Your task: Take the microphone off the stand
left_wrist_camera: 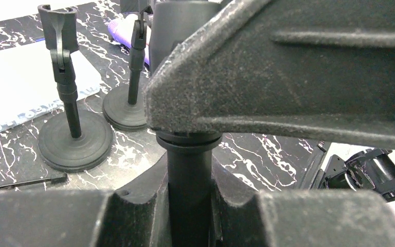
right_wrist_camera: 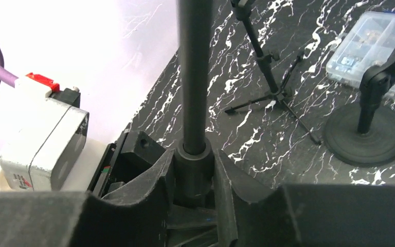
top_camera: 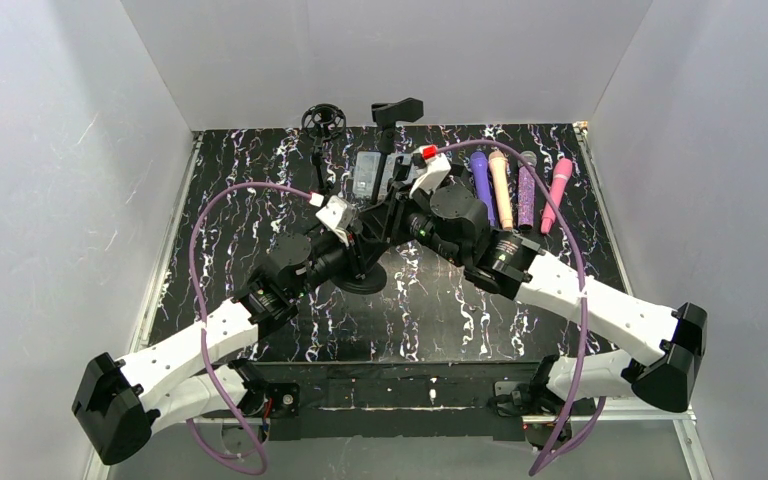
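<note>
A black microphone stand with a round base stands mid-table between the two arms. My left gripper is shut on its pole, with the jaws pressed on both sides in the left wrist view. My right gripper is shut on the same pole at a collar, as the right wrist view shows. A right finger fills the upper left wrist view. The stand's top shows beyond the grippers, and no microphone shows on it. Several microphones lie at the back right, among them purple and pink ones.
A round-base stand with an empty clip and a tripod stand with a shock mount are at the back. A second round base sits beside the first. A clear plastic box lies behind the grippers. White walls enclose the table.
</note>
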`<action>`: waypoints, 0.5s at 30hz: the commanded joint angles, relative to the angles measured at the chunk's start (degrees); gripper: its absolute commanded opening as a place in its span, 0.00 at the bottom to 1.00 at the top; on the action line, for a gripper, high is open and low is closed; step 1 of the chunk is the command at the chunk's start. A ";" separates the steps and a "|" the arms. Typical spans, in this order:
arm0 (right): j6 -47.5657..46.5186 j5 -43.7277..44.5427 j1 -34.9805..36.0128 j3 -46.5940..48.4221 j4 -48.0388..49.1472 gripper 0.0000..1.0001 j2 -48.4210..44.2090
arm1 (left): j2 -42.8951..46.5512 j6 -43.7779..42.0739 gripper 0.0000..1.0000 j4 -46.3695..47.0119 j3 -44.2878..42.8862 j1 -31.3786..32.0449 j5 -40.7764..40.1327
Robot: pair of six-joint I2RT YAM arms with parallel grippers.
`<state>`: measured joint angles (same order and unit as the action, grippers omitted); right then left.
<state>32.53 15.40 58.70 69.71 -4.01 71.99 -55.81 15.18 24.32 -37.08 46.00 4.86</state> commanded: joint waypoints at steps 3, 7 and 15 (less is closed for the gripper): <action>-3.03 1.27 -0.14 0.57 5.40 0.22 -0.81 | 1.86 1.27 0.00 2.15 -2.81 0.41 1.31; -10.04 -6.13 -1.70 -0.45 7.54 0.16 -2.75 | 3.39 4.01 0.00 1.73 -3.41 0.41 5.94; -9.61 -40.76 -15.22 -8.08 21.26 0.13 -6.31 | 7.36 9.85 0.00 2.34 -6.15 0.35 15.93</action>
<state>25.17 -8.73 51.40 64.86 4.91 67.90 -53.39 21.30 22.65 -38.83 46.02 13.45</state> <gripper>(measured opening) 0.361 0.187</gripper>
